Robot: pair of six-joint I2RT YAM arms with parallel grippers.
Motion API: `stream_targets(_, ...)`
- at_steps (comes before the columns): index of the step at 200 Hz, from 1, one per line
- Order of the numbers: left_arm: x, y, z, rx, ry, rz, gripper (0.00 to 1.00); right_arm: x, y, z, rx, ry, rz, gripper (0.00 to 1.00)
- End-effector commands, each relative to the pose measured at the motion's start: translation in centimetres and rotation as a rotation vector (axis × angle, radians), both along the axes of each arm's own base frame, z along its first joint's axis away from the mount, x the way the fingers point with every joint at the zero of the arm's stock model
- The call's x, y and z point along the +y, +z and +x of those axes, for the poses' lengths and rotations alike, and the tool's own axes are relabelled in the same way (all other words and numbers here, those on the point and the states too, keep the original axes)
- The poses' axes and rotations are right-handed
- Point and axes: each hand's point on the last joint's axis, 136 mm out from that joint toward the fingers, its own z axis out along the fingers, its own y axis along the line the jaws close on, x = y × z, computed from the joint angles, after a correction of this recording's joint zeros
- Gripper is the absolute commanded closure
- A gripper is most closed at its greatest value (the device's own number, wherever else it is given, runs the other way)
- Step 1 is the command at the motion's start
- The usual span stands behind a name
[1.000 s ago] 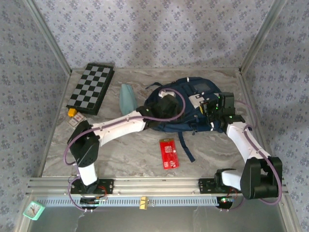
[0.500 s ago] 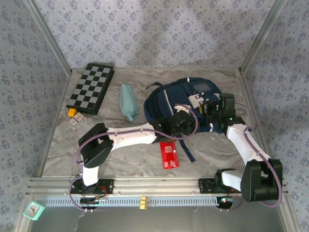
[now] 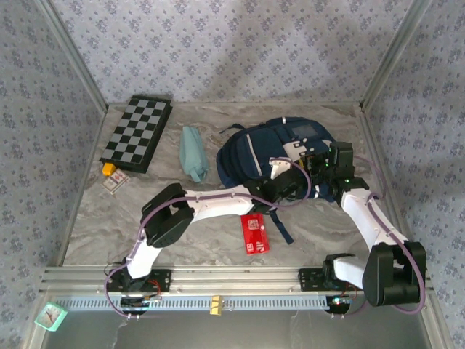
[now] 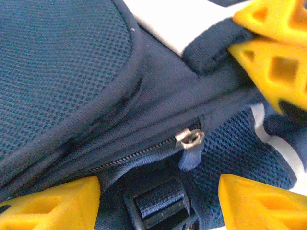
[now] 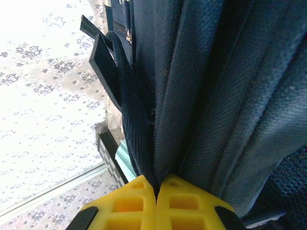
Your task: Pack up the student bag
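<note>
The student bag [image 3: 254, 149], a navy backpack with white patches, lies at the back middle of the table. My left gripper [image 3: 288, 183] reaches over the bag's near right edge. In the left wrist view my left gripper [image 4: 159, 186] is open, its yellow fingers either side of a metal zipper pull [image 4: 190, 138] and a dark strap buckle [image 4: 160, 203]. My right gripper [image 3: 318, 166] is at the bag's right side. In the right wrist view my right gripper [image 5: 156, 186] is shut on a fold of the bag's navy fabric [image 5: 201, 96]. The right gripper's yellow fingers [image 4: 273, 52] show close by in the left wrist view.
A folded chessboard [image 3: 138, 133] lies at the back left, with a small yellow item [image 3: 109, 169] and a card [image 3: 115, 182] in front of it. A teal pouch [image 3: 193, 153] lies left of the bag. A red booklet [image 3: 254, 231] lies near a loose strap [image 3: 280, 222].
My left arm has moved a little to the right and towards the bag's near edge, beside the right gripper. The right gripper has stayed put, holding the fabric.
</note>
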Motion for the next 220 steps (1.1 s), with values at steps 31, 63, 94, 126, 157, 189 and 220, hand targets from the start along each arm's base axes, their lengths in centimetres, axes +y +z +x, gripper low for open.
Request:
stream_targets(31, 2.3, 2.3, 3.8, -0.088, 0.183, 0.007, 0.56, 1.0, 3.1, 0.3, -0.104, 0.044, 0.06, 1.0)
stream_targets(63, 3.6, 3.5, 3.2, -0.071, 0.132, -0.018, 0.72, 1.0, 3.1, 0.9, -0.106, 0.074, 0.044, 1.0)
stream_targets(94, 2.6, 2.8, 2.5, 0.031, 0.001, -0.052, 0.74, 1.2, 2.9, 1.3, -0.104, 0.087, 0.041, 1.0)
stream_targets(126, 0.6, 3.9, 0.4, 0.002, -0.135, -0.074, 0.63, 1.4, 2.7, 1.5, -0.091, 0.099, 0.034, 1.0)
stream_targets(157, 1.0, 3.4, 0.1, -0.03, -0.081, -0.019, 0.57, 1.4, 2.7, 1.7, -0.09, 0.099, 0.036, 1.0)
stream_targets(189, 1.7, 2.1, 1.3, 0.031, 0.007, 0.023, 0.58, 1.6, 2.5, 1.8, -0.082, 0.105, 0.038, 1.0)
stream_targets(220, 0.5, 1.2, 1.1, 0.07, -0.012, -0.007, 0.6, 1.7, 2.2, 1.9, -0.072, 0.104, 0.04, 1.0)
